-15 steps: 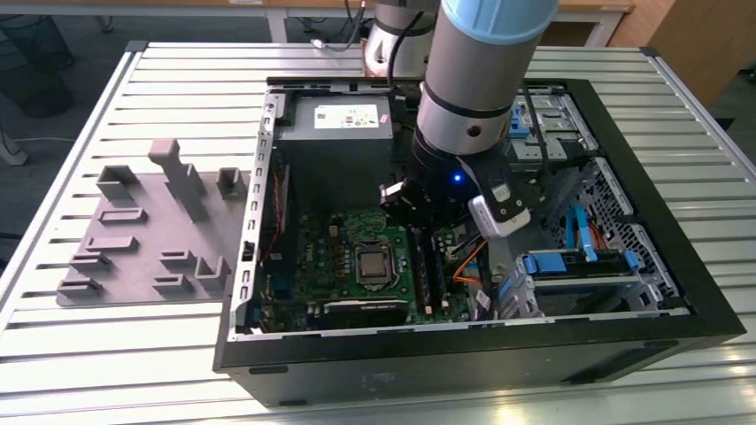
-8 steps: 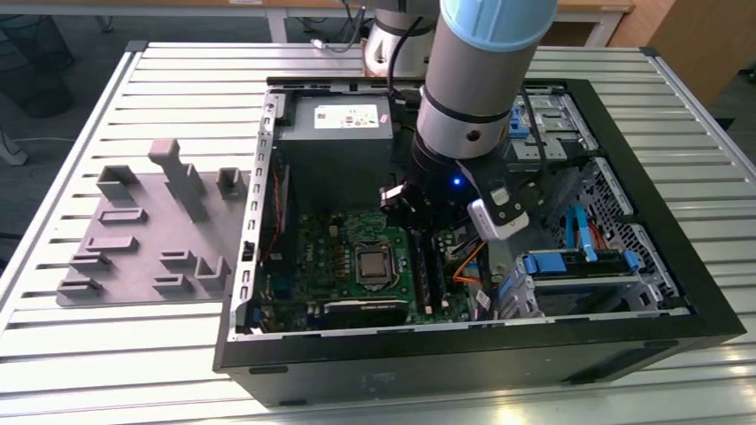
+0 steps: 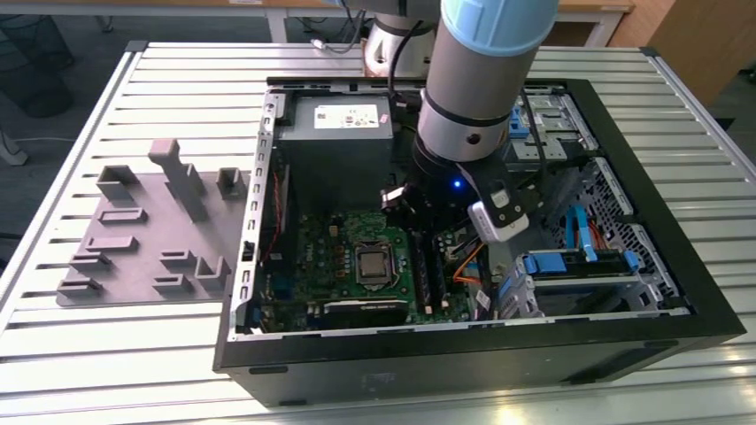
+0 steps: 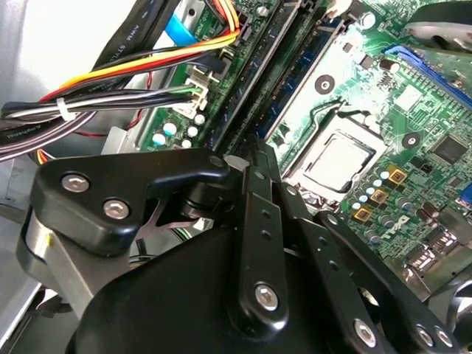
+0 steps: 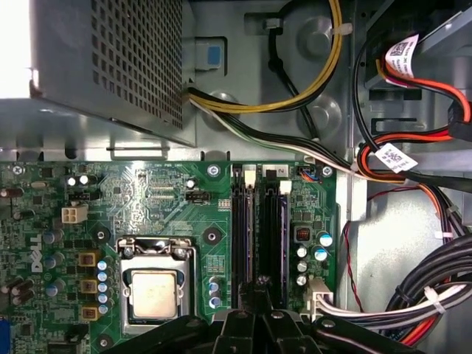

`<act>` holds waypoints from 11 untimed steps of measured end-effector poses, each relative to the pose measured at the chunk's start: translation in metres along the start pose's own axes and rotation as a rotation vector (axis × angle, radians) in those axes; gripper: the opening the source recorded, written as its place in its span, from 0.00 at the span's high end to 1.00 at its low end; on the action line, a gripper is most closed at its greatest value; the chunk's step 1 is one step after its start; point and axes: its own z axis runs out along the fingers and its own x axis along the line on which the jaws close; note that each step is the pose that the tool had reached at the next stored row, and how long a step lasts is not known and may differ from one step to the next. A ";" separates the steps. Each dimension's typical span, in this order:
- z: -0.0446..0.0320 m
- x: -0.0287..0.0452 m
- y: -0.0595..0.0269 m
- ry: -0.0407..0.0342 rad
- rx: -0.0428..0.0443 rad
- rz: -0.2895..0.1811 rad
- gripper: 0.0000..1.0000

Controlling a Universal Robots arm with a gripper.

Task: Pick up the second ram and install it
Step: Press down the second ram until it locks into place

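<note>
Exterior view, left to right: the grey holder tray point(image 3: 148, 235) lies on the slatted surface point(image 3: 71, 336), with the open computer case point(image 3: 674, 266) beside it. The tool point(image 5: 259, 295) hangs low over the memory slots point(image 5: 257, 228), probably seating the second ram point(image 5: 270, 228), which appears to stand in a slot. The tool is shut and does not grip it.

Exterior view: set high, well back, tilted down on the open computer case point(image 3: 661, 292), holder tray point(image 3: 154, 239) at 9 o'clock of it; first wrist view: close over the motherboard point(image 5: 162, 199), facing straight down, memory slots point(image 5: 258, 236) running 12 to 6; second wrist view: closer still, slanted, past the gripper point(image 4: 254, 158); shared by all three: processor socket point(image 3: 372, 263) and slots.
</note>
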 end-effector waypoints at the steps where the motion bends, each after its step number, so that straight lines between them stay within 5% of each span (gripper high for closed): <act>1: 0.0005 -0.0001 0.0000 0.0000 -0.0001 0.000 0.89; 11: 0.0015 -0.0005 0.0005 -0.0012 -0.0041 0.000 0.89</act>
